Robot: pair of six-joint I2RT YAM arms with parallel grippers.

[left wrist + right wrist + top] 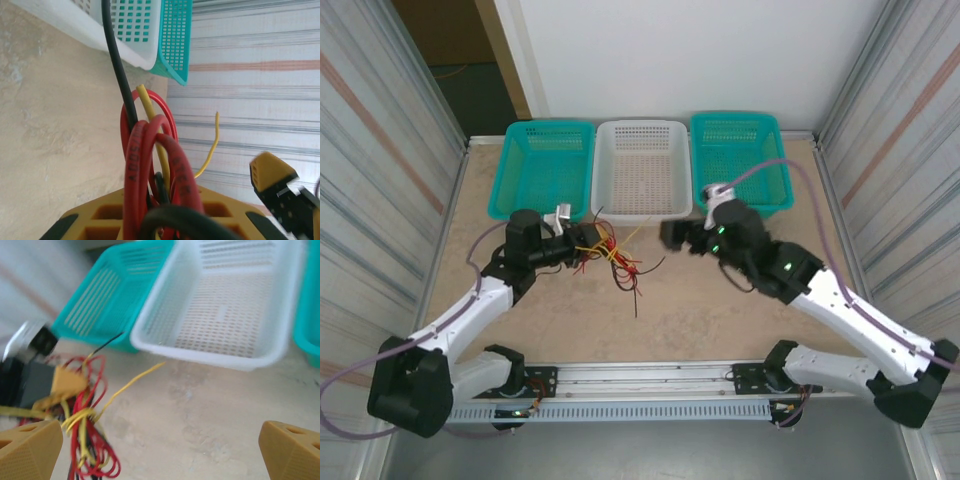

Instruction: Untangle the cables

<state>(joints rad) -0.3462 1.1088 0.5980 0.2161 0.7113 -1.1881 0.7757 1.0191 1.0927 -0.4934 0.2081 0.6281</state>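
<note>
Baskets stand three in a row at the far edge of the table [720,320]: left teal basket [542,165], white basket [642,165], right teal basket [740,160]. One tangle of red, yellow and black cables [615,258] lies left of centre. Of two grippers, the left gripper [588,238] apparently pinches its left end. The right gripper [667,235], fingers spread, hovers just right.

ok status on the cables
Left gripper shut on cables. Right gripper open, short of them. Baskets behind, not blocking.
</note>
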